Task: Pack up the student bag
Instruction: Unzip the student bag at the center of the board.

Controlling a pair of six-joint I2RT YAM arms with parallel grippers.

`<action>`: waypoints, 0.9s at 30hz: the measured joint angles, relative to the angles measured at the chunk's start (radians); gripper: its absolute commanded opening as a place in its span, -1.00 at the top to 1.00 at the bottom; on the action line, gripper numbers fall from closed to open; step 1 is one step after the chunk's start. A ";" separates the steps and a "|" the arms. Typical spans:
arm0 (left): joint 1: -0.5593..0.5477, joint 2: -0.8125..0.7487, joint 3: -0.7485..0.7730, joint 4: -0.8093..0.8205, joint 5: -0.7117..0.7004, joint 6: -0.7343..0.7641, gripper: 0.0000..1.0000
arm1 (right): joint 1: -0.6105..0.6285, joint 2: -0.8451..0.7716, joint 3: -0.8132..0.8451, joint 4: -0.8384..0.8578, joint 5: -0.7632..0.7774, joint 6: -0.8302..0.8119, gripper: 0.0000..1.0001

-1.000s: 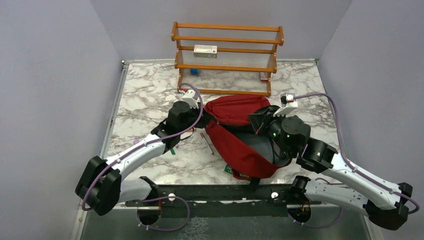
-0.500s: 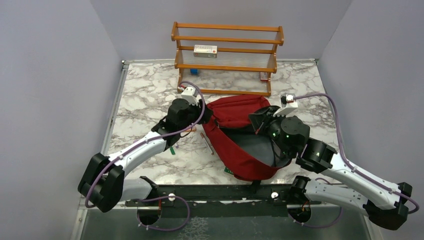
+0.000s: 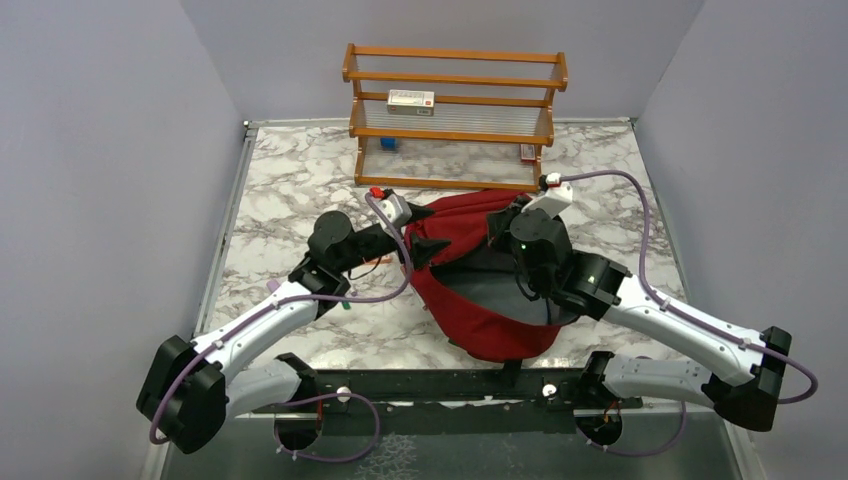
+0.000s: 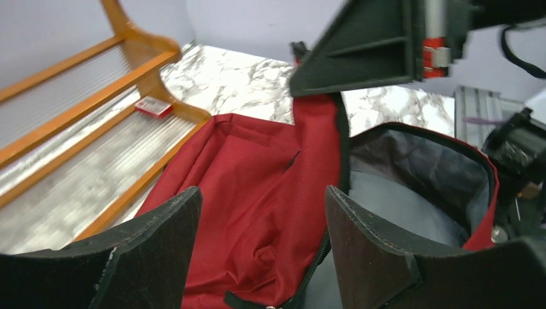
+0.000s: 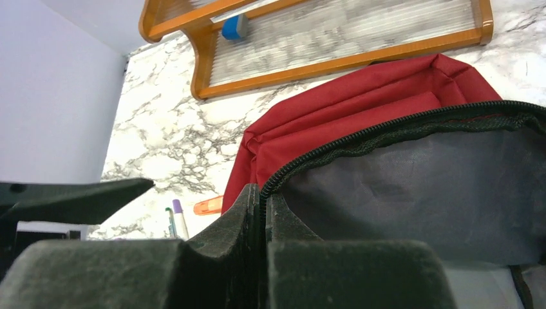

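The student bag [image 3: 470, 300], dark red with a black zipper and grey lining [image 3: 490, 275], lies open in the middle of the table. My right gripper [image 3: 512, 232] is shut on the bag's zipped rim [image 5: 335, 151] and holds it up; in the right wrist view the zipper runs straight into the closed jaws [image 5: 264, 193]. My left gripper [image 3: 432, 247] hangs open over the bag's left side. Between its fingers [image 4: 161, 238] only red fabric [image 4: 257, 174] and the grey lining [image 4: 412, 187] show. Nothing is in its jaws.
A wooden rack [image 3: 455, 130] stands behind the bag, with a white box [image 3: 411, 101], a blue block [image 3: 388, 143] and a small red item [image 3: 527, 152] on it. Pens [image 5: 177, 219] and an orange piece [image 5: 209, 206] lie on the marble left of the bag.
My left gripper has opened, let go of the bag's left rim and swung right over the bag. The right gripper has moved back and left with the rim, and the bag has shifted.
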 measured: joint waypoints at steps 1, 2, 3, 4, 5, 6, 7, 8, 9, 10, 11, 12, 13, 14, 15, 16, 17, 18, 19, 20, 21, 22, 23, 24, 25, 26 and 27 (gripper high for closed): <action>-0.007 -0.002 -0.008 0.013 0.029 0.039 -0.45 | -0.003 0.013 0.009 -0.002 0.004 0.005 0.81; -0.013 -0.002 -0.011 0.020 0.048 0.061 -0.46 | -0.010 0.024 0.015 -0.004 0.004 0.009 0.80; -0.018 -0.001 -0.011 0.025 0.062 0.087 -0.47 | -0.015 0.034 0.020 -0.005 0.003 0.013 0.78; -0.024 0.002 -0.011 0.029 0.074 0.101 -0.49 | -0.024 0.043 0.024 -0.005 0.000 0.016 0.77; -0.029 0.005 -0.011 0.035 0.083 0.116 -0.51 | -0.036 0.051 0.026 -0.005 -0.006 0.019 0.76; -0.035 0.010 -0.011 0.041 0.088 0.126 -0.57 | -0.050 0.060 0.027 -0.005 -0.013 0.023 0.76; -0.043 0.016 -0.011 0.047 0.090 0.140 -0.62 | -0.063 0.068 0.029 -0.005 -0.023 0.025 0.75; -0.051 0.024 -0.011 0.048 0.090 0.148 -0.66 | -0.074 0.074 0.030 -0.003 -0.035 0.028 0.75; -0.059 0.031 -0.011 0.050 0.090 0.156 -0.69 | -0.085 0.080 0.030 -0.001 -0.046 0.031 0.75; -0.069 0.040 -0.011 0.050 0.089 0.166 -0.72 | -0.093 0.086 0.030 0.001 -0.058 0.033 0.75; -0.080 0.049 -0.011 0.050 0.087 0.176 -0.74 | -0.101 0.091 0.030 0.004 -0.070 0.035 0.74; -0.094 0.058 -0.011 0.051 0.080 0.185 -0.76 | -0.108 0.096 0.031 0.008 -0.084 0.037 0.74; -0.108 0.067 -0.011 0.051 0.069 0.194 -0.77 | -0.116 0.100 0.031 0.011 -0.098 0.039 0.73; -0.120 0.073 -0.011 0.051 0.057 0.200 -0.78 | -0.122 0.105 0.031 0.014 -0.113 0.042 0.73; -0.133 0.081 -0.011 0.051 0.040 0.206 -0.79 | -0.127 0.109 0.031 0.017 -0.124 0.042 0.73; -0.145 0.091 -0.011 0.051 0.014 0.212 -0.80 | -0.131 0.111 0.031 0.019 -0.136 0.043 0.73; -0.153 0.097 -0.011 0.052 -0.004 0.216 -0.81 | -0.132 0.113 0.031 0.022 -0.145 0.043 0.73; -0.164 0.106 -0.011 0.052 -0.029 0.221 -0.82 | -0.134 0.114 0.031 0.025 -0.154 0.045 0.73; -0.169 0.112 -0.011 0.052 -0.048 0.225 -0.82 | -0.137 0.115 0.031 0.029 -0.162 0.047 0.73; -0.179 0.122 -0.011 0.052 -0.077 0.233 -0.82 | -0.138 0.115 0.031 0.034 -0.171 0.049 0.73; -0.185 0.129 -0.010 0.053 -0.102 0.238 -0.82 | -0.138 0.115 0.031 0.038 -0.177 0.049 0.73; -0.190 0.136 -0.010 0.053 -0.124 0.241 -0.82 | -0.140 0.115 0.032 0.039 -0.182 0.050 0.73; -0.196 0.145 -0.008 0.053 -0.152 0.245 -0.82 | -0.142 0.115 0.032 0.039 -0.190 0.050 0.73; -0.203 0.156 -0.003 0.053 -0.181 0.249 -0.81 | -0.143 0.115 0.032 0.041 -0.196 0.050 0.73; -0.209 0.165 0.001 0.052 -0.201 0.251 -0.78 | -0.143 0.115 0.033 0.042 -0.202 0.050 0.72; -0.217 0.177 0.007 0.052 -0.231 0.254 -0.72 | -0.143 0.115 0.033 0.043 -0.206 0.050 0.72; -0.224 0.184 0.013 0.052 -0.261 0.257 -0.63 | -0.144 0.115 0.033 0.043 -0.210 0.050 0.72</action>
